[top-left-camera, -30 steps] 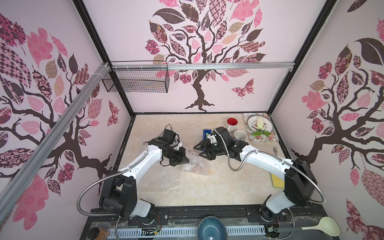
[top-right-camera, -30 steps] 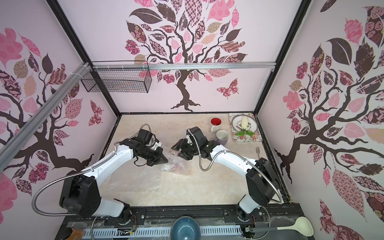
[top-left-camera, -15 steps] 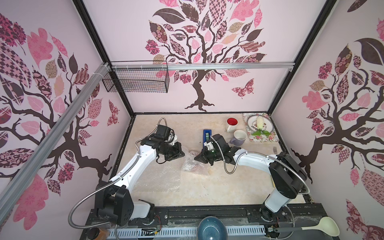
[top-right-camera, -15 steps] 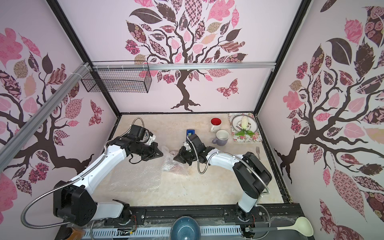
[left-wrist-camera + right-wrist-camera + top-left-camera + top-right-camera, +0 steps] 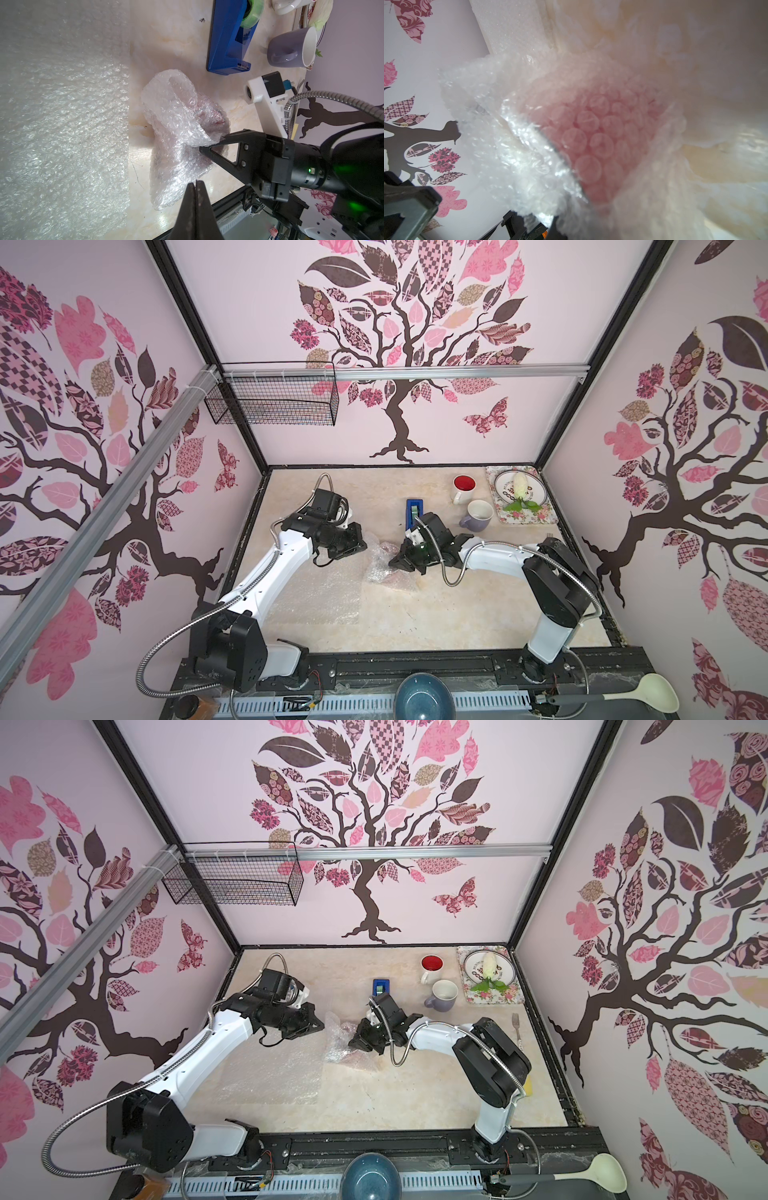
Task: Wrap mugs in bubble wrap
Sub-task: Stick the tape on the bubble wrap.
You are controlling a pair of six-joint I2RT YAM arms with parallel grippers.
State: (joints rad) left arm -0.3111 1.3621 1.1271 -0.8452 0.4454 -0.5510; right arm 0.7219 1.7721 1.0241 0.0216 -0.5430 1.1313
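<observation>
The right gripper [image 5: 397, 564] is now down at the bubble wrap [image 5: 380, 568] bundled round something pinkish [image 5: 591, 141]. Its jaws, open a second ago, pinch a flap. The left gripper [image 5: 360, 545] sits slightly farther from that bundle.

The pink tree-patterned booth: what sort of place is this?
Probably a robot test cell, not a home: left arm and right arm bolted to a rail, papered walls boxing one tabletop, a lavender mug and bubble wrap laid out.
</observation>
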